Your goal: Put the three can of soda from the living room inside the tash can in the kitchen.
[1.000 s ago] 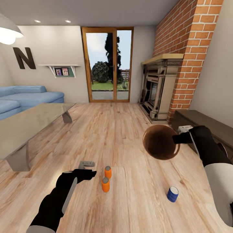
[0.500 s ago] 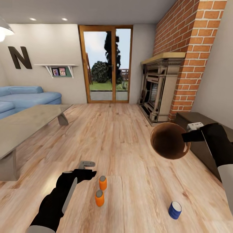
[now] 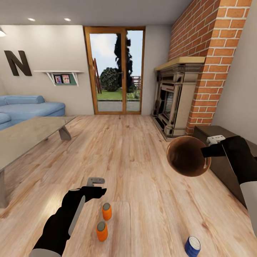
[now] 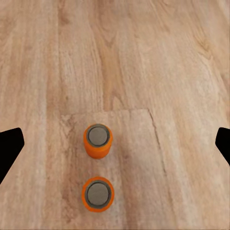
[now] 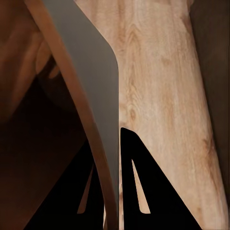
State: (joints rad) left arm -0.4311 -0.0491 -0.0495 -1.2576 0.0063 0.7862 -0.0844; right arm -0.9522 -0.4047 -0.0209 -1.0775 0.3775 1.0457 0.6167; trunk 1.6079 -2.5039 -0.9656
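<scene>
Two orange soda cans (image 3: 106,211) (image 3: 101,231) stand upright on the wood floor, just right of my left gripper (image 3: 100,186). In the left wrist view both orange cans (image 4: 98,140) (image 4: 98,194) sit below the left gripper (image 4: 119,139), which is open, its fingers (image 4: 9,148) wide apart at the edges. The blue can (image 3: 192,246) stands on the floor at the head view's lower right. My right gripper (image 3: 210,150) is shut on the rim of the copper-brown trash can (image 3: 188,156), held in the air on its side. The rim (image 5: 72,72) runs between the right gripper's (image 5: 106,139) fingers.
A grey low table (image 3: 21,139) and blue sofa (image 3: 28,107) stand at the left. The brick fireplace (image 3: 175,103) and a dark low cabinet (image 3: 221,160) line the right wall. A glass door (image 3: 114,71) is straight ahead across open wood floor.
The whole view has shifted as the camera moved forward, so all three cans now show lower in the picture. The right gripper still holds the trash can; the left stays open.
</scene>
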